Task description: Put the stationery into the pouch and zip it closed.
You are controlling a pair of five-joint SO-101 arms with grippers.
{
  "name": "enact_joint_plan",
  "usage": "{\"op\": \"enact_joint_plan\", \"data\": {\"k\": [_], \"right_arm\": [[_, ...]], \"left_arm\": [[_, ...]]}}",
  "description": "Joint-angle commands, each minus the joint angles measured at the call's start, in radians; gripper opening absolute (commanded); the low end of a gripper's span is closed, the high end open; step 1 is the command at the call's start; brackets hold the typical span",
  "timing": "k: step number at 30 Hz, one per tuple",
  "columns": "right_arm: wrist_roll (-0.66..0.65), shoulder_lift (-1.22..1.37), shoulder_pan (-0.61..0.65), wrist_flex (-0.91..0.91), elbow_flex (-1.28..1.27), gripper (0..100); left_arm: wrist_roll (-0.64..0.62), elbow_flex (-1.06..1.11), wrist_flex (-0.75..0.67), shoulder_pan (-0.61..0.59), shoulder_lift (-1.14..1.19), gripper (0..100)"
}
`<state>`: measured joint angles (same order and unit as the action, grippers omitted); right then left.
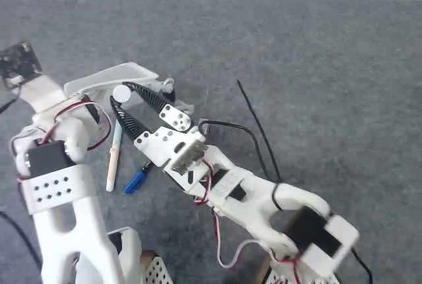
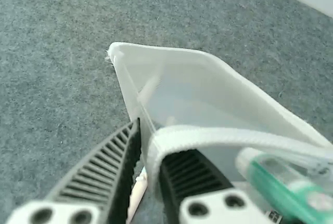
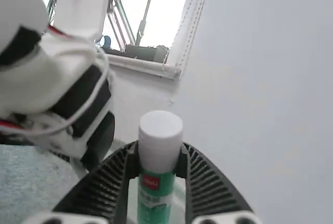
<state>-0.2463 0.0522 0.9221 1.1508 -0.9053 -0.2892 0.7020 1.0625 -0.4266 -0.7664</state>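
**Inspector:** Item one, the pouch (image 2: 203,94). Where is it?

**Operator:** Lifted off the carpet (image 1: 316,47). My left gripper (image 2: 151,148) is clamped on its rim, one ribbed finger on each side of the wall. From above, the pouch (image 1: 112,76) shows as a pale flap beyond my left arm. That arm covers the grip itself there.

**Inspector:** The glue stick?

**Operator:** My right gripper (image 3: 157,154) is closed around the glue stick (image 3: 160,130). The white cap stands clear of the fingertips and the green label sits between them. The stick's lower end is cut off at the frame edge. In the high view, the cap is just beside the pouch's rim.

**Inspector:** Is it inside?

**Operator:** I cannot tell. My left wrist view shows the stick blurred at the zip edge. It may be within the translucent wall or behind it. I cannot make out the zip slider.

**Inspector:** Remaining stationery?

**Operator:** A pen (image 1: 113,155) and a blue marker (image 1: 137,180) lie on the carpet near each other, between my arms and apart from the pouch. The pen's far end runs under my right gripper's finger. A cable (image 1: 254,122) crosses the carpet beside my right arm.
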Motion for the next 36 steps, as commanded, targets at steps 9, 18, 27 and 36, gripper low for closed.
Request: {"op": "enact_joint_plan", "data": {"k": [9,18,27,36], "right_arm": [[-0.017,0.124,-0.013,0.054,0.11,1.8],[-0.017,0.122,-0.001,0.033,0.078,17.1],[-0.017,0.12,-0.004,0.028,0.069,13.4],[-0.008,-0.11,-0.004,-0.165,-0.043,13.1]], "left_arm": [[-0.012,-0.028,-0.028,0.002,-0.008,1],[-0.012,-0.028,-0.028,0.0,-0.006,1],[-0.011,-0.028,-0.032,0.0,-0.003,1],[-0.035,-0.035,-0.043,-0.066,-0.008,1]]}}
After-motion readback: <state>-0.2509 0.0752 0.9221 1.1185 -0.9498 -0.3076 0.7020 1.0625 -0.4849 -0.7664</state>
